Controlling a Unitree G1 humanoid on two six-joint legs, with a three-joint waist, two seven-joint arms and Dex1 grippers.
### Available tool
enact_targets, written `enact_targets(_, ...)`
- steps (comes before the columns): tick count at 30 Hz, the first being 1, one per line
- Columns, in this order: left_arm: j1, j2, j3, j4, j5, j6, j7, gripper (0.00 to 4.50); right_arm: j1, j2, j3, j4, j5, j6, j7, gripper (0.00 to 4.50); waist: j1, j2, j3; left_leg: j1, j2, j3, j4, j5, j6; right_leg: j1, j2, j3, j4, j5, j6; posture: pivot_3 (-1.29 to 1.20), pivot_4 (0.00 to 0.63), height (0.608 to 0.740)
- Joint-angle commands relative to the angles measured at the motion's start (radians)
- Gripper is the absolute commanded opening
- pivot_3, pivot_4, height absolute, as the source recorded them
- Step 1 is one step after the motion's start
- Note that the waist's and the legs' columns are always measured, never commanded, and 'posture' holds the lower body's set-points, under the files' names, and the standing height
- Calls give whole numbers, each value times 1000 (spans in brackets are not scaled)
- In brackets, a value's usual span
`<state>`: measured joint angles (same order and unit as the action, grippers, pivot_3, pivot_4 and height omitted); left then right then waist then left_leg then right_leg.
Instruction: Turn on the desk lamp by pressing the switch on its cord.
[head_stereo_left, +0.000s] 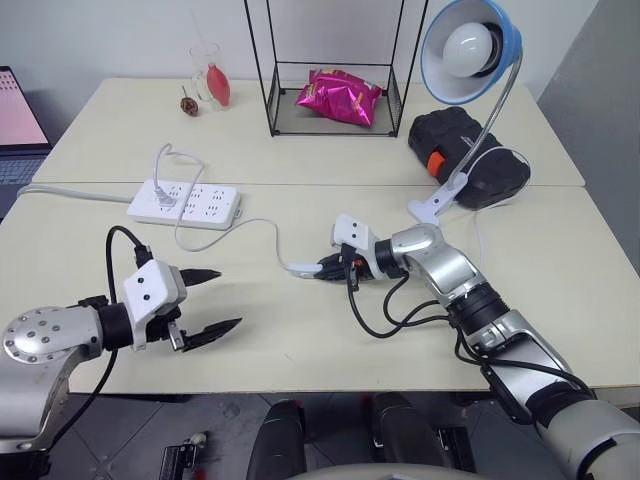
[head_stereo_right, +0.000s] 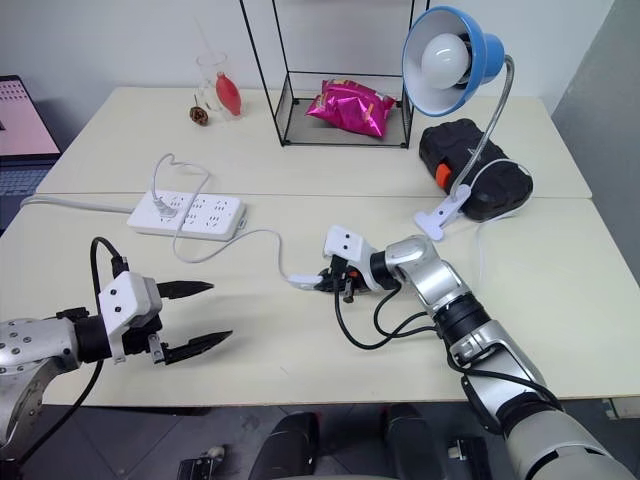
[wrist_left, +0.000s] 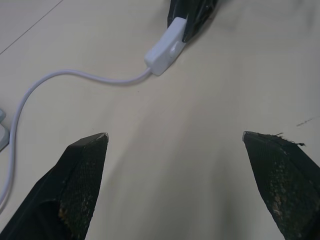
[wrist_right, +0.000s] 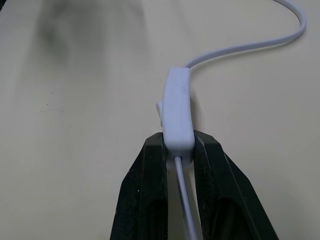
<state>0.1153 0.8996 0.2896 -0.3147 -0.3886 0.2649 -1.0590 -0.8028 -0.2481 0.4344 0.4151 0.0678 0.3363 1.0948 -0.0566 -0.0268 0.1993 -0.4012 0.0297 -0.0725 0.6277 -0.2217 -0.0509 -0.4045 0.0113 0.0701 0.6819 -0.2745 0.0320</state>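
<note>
The desk lamp (head_stereo_left: 470, 50), with a blue shade and a white bulb, stands clipped at the back right of the table. Its thin white cord (head_stereo_left: 250, 228) runs across the tabletop to the small white switch (wrist_right: 179, 107) near the table's middle. My right gripper (head_stereo_left: 325, 268) is shut on the near end of the switch, one black finger on each side, and the cord passes back between the fingers. My left gripper (head_stereo_left: 229, 297) hovers open over bare table to the left of the switch, pointing towards it, with nothing between its fingers.
A white power strip (head_stereo_left: 185, 203) lies at the left with the cord plugged in. Behind stand a black wire rack (head_stereo_left: 270, 70) holding a pink bag (head_stereo_left: 338, 98), a black case (head_stereo_left: 470, 150), a glass (head_stereo_left: 205, 70) and a laptop (head_stereo_left: 15, 110).
</note>
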Motion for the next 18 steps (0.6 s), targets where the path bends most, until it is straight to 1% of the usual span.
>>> enact_targets(1,-59,3,-13,-79,-42,47,19,4500,-1,-23,-34,-150,42,39,41,362,1,0,0,0,0,0,0,0,0,0,0,0,0,0,0,0,150,740)
enact_targets(5,-135,14,-74,-122,-54,119,28,4500,26,-56,-24,-260,50,75,52,362,0,0,0,0,0,0,0,0,0,0,0,0,0,0,0,0,150,740)
enact_targets(10,-228,8,-164,-120,-57,162,8,4500,43,-62,-12,-327,47,104,39,362,-2,0,0,0,0,0,0,0,0,0,1,0,0,0,0,0,150,740)
enact_targets(14,-282,-11,-248,-57,2,125,4,4500,48,-61,-3,-353,41,115,33,362,-2,0,0,0,0,0,0,0,0,0,1,0,1,0,0,0,150,740)
enact_targets(18,-315,-37,-304,28,55,64,-4,4500,50,-65,4,-366,35,120,29,362,-1,0,0,0,0,0,0,0,0,0,1,1,0,0,0,0,150,740)
